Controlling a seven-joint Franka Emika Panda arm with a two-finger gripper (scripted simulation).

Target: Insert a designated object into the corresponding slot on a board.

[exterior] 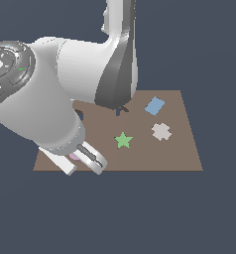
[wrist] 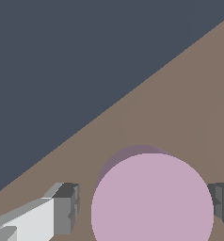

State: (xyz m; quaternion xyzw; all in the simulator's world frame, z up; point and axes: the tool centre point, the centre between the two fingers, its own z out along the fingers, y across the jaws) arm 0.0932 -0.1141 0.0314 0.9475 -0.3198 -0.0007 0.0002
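Observation:
The lilac-pink disc (wrist: 151,197) lies flat on the brown board (exterior: 179,154), near the board's front corner at the exterior view's left. In the exterior view only a sliver of it (exterior: 74,157) shows under the hand. My gripper (exterior: 83,161) is open and low over the disc. In the wrist view the gripper (wrist: 147,212) has one finger (wrist: 62,214) a little apart from the disc and the other at its opposite rim. A small dark patch (exterior: 79,115) shows at the arm's edge. I cannot tell whether it is the round slot.
A green star (exterior: 123,140), a beige cross-shaped piece (exterior: 161,131) and a blue rectangle (exterior: 154,105) lie on the board. Part of a dark cutout (exterior: 121,109) shows below the arm. The arm hides the board's left part. The board's edge (wrist: 109,108) runs close by the disc.

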